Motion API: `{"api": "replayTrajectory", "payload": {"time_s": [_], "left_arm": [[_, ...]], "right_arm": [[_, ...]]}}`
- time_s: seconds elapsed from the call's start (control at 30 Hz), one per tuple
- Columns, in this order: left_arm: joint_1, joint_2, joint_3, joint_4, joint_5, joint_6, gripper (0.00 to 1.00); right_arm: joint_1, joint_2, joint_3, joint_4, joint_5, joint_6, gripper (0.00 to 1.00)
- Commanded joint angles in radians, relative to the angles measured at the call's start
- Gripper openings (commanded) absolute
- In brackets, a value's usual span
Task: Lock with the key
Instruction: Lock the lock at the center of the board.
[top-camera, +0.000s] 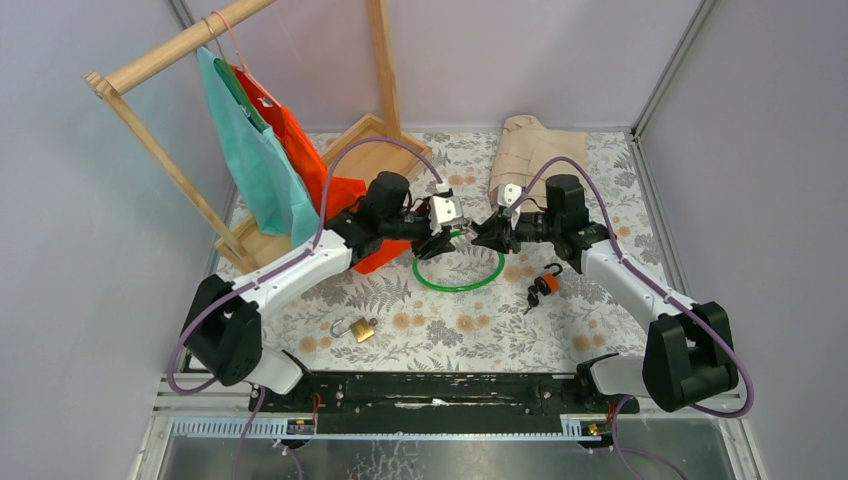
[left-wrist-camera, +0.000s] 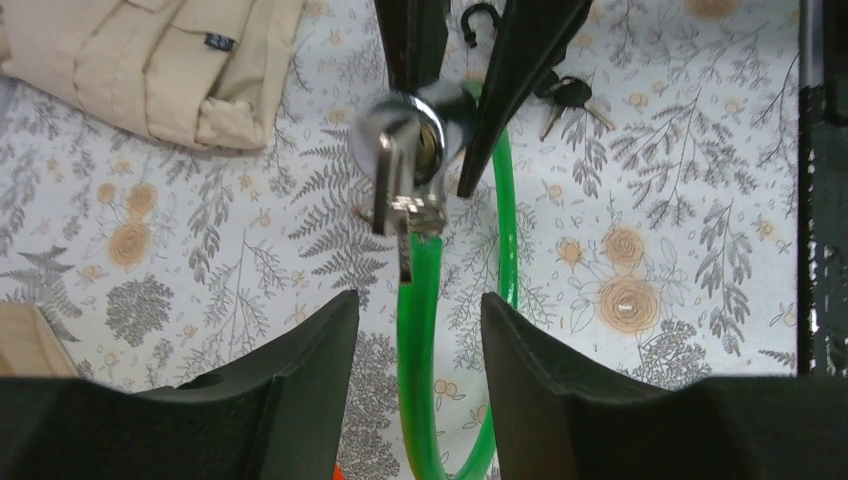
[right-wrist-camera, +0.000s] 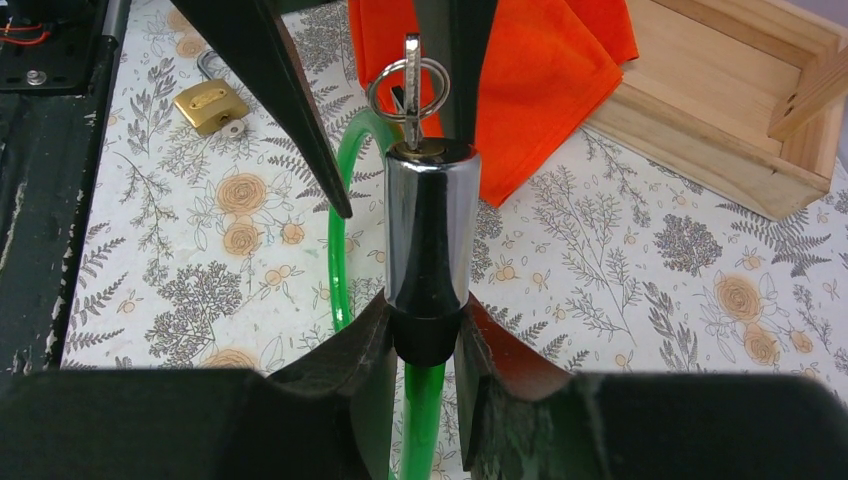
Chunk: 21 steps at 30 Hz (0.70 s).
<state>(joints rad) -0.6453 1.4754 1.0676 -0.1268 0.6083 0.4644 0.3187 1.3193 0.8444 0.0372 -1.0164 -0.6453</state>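
A: The right gripper (right-wrist-camera: 425, 322) sits nearest, clamped on the dark collar at the base of the lock (right-wrist-camera: 428, 215). It holds the lock nearly level above the table (right-wrist-camera: 620, 260)

B: And the left gripper (left-wrist-camera: 418, 302)?

A: Its jaws stand apart with nothing between them. From its own camera the tips stop just short of the key (left-wrist-camera: 400, 208), so it faces the key but doesn't grip it

B: So where is the key?

A: It's seated in the slot in the end of the lock, with its bow sticking out and a thin ring (right-wrist-camera: 383, 88) through the bow

B: Which step is this, then?

A: I judge it's the turn of the key. The key is in and the lock is braced, but no fingers are on the bow

B: What does the next move need?

A: The left jaws would have to come forward around the bow, flat sides to the pads, close, then twist about the lock's axis. The right grip must keep it from spinning along. The bow is thin and the ring may get in the way

B: How does the lock look?

A: It's a polished chrome cylinder, and the green cable (top-camera: 462, 287) leaves its base and loops over the table. I can't tell whether the cable's other end is seated in the lock

B: Anything beyond it?

A: A brass padlock (right-wrist-camera: 210, 103) lies on the table, and farther off there's an orange bag (right-wrist-camera: 540, 70) and a wooden rack (right-wrist-camera: 730, 110)
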Motion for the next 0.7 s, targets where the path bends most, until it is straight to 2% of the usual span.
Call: {"api": "replayTrajectory", "payload": {"time_s": [0.0,0.17,0.3,0.57,0.67], "left_arm": [[0.016,-0.037,0.114,-0.113,0.038,0.071,0.58],[0.021,-0.015,0.231,-0.243,0.092,0.139,0.6],[0.021,0.021,0.306,-0.326,0.136,0.204,0.58],[0.021,0.098,0.434,-0.445,0.188,0.316,0.36],[0.021,0.115,0.455,-0.469,0.189,0.346,0.31]], "right_arm": [[0.012,0.026,0.005,-0.11,-0.024,-0.023,0.0],[0.013,0.026,0.008,-0.117,-0.026,-0.025,0.0],[0.014,0.026,0.006,-0.117,-0.027,-0.025,0.0],[0.013,0.034,0.006,-0.122,-0.03,-0.028,0.0],[0.012,0.035,0.006,-0.124,-0.028,-0.03,0.0]]}}
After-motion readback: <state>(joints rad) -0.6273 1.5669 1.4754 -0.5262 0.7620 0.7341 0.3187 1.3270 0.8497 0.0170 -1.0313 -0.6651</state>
